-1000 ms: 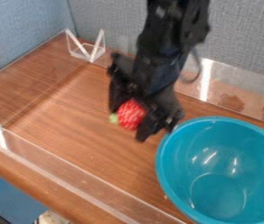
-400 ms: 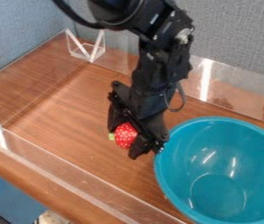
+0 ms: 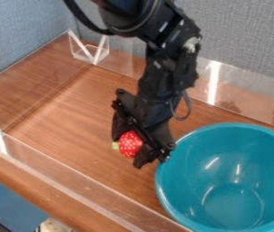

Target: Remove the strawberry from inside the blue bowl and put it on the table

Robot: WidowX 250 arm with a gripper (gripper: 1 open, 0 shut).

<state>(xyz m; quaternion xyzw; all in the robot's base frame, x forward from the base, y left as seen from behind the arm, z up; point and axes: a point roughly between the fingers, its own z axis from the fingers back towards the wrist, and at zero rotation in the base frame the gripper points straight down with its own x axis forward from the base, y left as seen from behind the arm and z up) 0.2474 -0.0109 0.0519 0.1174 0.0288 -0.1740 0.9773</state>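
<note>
Nearest, the glossy teal-blue bowl point(image 3: 230, 217) sits just beside the hand point(image 3: 137, 145), which grips the red strawberry point(image 3: 130, 143) low over the wood-grain bench point(image 3: 57, 122). To place it well, lower gently until the fruit meets the wood, then part the fingers slowly and lift straight up, sparing the bowl's rim.
</note>
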